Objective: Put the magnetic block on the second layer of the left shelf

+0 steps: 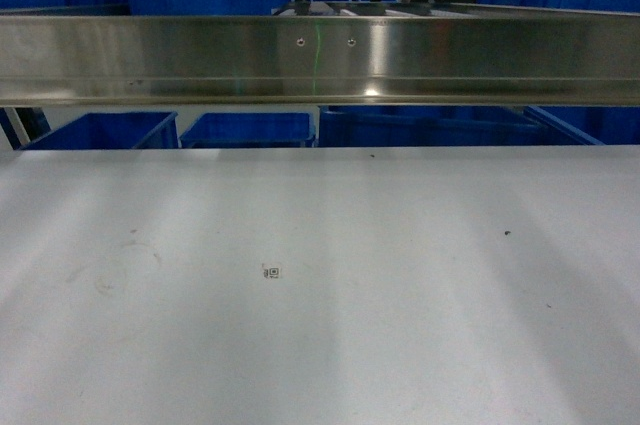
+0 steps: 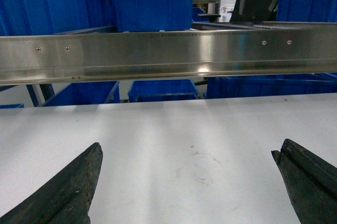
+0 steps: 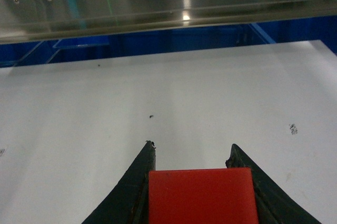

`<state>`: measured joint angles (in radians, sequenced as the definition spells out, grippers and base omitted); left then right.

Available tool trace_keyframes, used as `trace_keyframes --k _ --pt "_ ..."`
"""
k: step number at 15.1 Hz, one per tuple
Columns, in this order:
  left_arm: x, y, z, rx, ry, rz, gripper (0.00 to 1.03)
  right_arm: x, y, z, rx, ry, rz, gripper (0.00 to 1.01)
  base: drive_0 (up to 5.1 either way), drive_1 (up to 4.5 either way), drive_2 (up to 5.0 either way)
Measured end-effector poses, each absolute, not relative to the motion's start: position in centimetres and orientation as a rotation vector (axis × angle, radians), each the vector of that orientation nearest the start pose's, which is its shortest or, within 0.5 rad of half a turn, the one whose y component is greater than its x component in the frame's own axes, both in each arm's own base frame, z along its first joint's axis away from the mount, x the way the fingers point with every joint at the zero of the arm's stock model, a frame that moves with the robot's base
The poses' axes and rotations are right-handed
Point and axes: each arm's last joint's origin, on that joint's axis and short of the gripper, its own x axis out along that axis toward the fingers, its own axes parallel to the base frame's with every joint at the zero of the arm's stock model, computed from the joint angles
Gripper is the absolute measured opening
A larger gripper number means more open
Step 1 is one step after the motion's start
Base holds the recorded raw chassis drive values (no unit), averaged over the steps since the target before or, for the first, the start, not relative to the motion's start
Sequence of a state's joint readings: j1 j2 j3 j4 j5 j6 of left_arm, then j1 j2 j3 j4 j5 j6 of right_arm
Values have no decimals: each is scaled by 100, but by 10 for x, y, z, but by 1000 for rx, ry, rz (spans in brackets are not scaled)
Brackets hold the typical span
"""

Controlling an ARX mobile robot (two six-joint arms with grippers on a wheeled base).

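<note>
We've got the magnetic block [image 3: 200, 195] pinched in the right gripper [image 3: 192, 155], bottom center of the wrist view, above the white tabletop [image 1: 320, 295]. Left gripper [image 2: 187, 182] spread wide, empty. Block looks rigid, light, glossy (prob. slippery), so grip flat on 2 opposite faces.

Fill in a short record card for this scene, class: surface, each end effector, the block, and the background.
surface: white tabletop, steel beam across its far edge
left end effector: open, holding nothing, above the tabletop
right end effector: shut on the red magnetic block
background: blue crates behind the beam
target shelf layer: not identifiable in these views
</note>
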<state>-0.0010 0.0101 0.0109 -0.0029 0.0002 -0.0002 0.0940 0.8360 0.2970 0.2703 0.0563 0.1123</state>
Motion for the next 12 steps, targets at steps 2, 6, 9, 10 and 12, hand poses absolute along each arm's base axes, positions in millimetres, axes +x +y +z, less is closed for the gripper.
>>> trace_keyframes --k 2,6,9,10,12 --pt "98 0 166 0 2 0 98 178 19 199 84 264 26 34 0 0 0" --pt "98 0 166 0 2 -1 98 181 14 191 -4 276 12 34 0 0 0" --pt "98 0 166 0 2 -1 98 185 8 189 -15 276 -10 34 0 0 0" --pt "98 0 166 0 2 -1 98 185 7 189 -16 275 -10 34 0 0 0" --pt "98 0 166 0 2 -1 98 184 4 189 -12 275 -12 34 0 0 0"
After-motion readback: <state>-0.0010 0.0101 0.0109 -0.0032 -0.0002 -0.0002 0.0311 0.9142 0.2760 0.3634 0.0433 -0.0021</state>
